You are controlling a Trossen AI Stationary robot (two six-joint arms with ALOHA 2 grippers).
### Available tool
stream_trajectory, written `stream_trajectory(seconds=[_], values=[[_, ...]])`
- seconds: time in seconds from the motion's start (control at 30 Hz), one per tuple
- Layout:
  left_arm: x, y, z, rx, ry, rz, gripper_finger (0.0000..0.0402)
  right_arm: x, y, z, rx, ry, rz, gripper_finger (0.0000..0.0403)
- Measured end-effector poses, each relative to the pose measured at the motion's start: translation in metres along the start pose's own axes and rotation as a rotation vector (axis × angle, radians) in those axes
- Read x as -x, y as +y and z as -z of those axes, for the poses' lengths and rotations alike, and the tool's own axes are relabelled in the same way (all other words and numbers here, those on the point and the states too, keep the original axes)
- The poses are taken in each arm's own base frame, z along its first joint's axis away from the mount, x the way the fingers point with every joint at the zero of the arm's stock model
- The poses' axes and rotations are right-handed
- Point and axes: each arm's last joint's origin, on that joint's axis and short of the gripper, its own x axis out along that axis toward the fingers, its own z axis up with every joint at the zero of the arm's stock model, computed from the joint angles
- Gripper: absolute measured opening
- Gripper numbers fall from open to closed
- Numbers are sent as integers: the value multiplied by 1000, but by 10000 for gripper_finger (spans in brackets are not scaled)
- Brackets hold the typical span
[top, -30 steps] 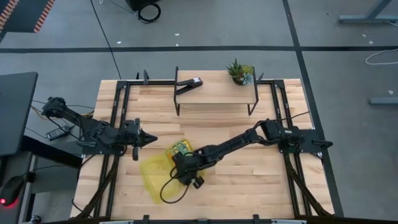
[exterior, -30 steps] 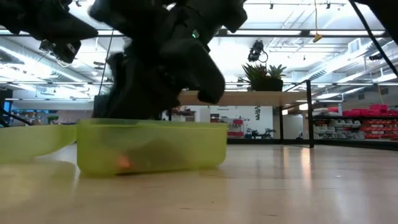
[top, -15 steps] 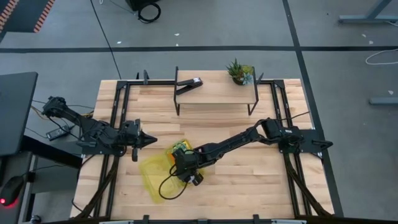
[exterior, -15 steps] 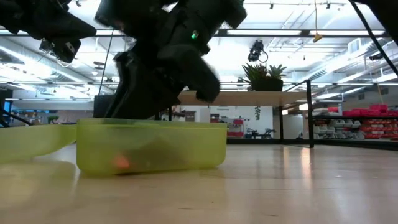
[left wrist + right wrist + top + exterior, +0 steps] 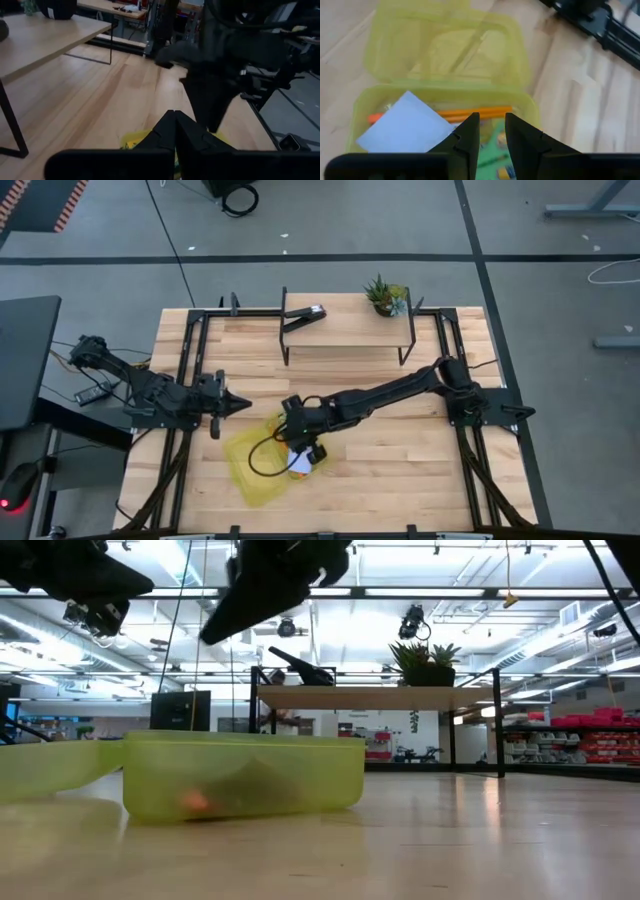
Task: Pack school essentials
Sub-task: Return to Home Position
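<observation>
The yellow-green box lies on the table with its lid folded open beside it. Inside lie the pale blue notepad, the orange pencil and something green half hidden behind my fingers. My right gripper hangs above the box, slanting down toward the table's left and near side. It is open by a narrow gap and holds nothing. From table height it is well above the box. My left gripper waits shut, left of the box. I cannot make out the pen or the eraser.
A low shelf stands at the far edge, carrying the black stapler and the potted plant. Black frame rails run along both sides. Bare wood lies to the right of the box and near it.
My right gripper has risen out of the box and drawn back toward the far edge. It stood low inside the box a second ago and is now clear above the rim. The box and its lid have stayed in place.
</observation>
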Motion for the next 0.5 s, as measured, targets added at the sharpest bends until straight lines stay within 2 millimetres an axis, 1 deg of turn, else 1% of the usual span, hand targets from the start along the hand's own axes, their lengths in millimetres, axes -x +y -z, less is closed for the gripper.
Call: stream_trajectory(seconds=[0.1, 0.27, 0.37, 0.5], values=[[2, 1, -2, -13, -15, -3, 4, 16, -7, -1, -38, 16, 15, 92], [3, 2, -3, -10, -30, -15, 10, 53, -14, 1, -93, 79, 71, 73], [3, 2, -2, -15, -24, -20, 14, 75, -16, 12, -136, 84, 85, 63], [3, 3, 0, -25, -14, -38, 9, 111, -16, 37, -212, 4, 126, 51]])
